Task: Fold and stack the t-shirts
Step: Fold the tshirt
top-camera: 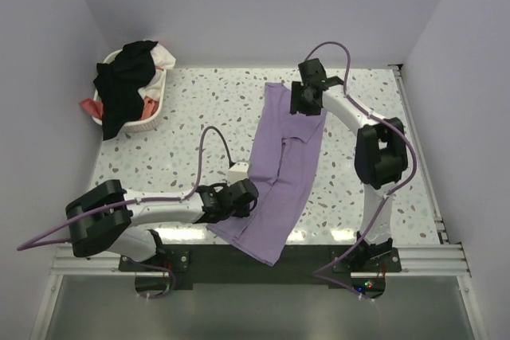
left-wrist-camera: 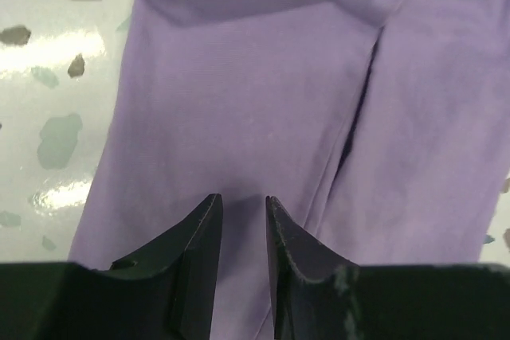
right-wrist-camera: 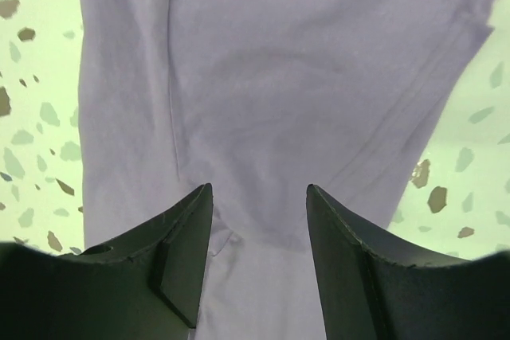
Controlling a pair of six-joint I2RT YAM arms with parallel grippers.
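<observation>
A purple t-shirt (top-camera: 283, 169) lies on the speckled table, folded lengthwise into a long strip running from the far middle to the near edge. Its near corner hangs over the front rail. My left gripper (top-camera: 249, 195) hovers over the near left part of the shirt; in the left wrist view the shirt (left-wrist-camera: 263, 93) lies flat under the gripper (left-wrist-camera: 243, 198), whose jaws stand a small gap apart with nothing between them. My right gripper (top-camera: 306, 105) is over the shirt's far end; in the right wrist view the gripper (right-wrist-camera: 259, 187) is half open above the shirt (right-wrist-camera: 279, 61).
A white basket (top-camera: 159, 105) at the far left holds black, white and coral garments; the black one (top-camera: 123, 85) hangs over the basket's near side. White walls close in the table on three sides. A black rail (top-camera: 319, 254) runs along the near edge.
</observation>
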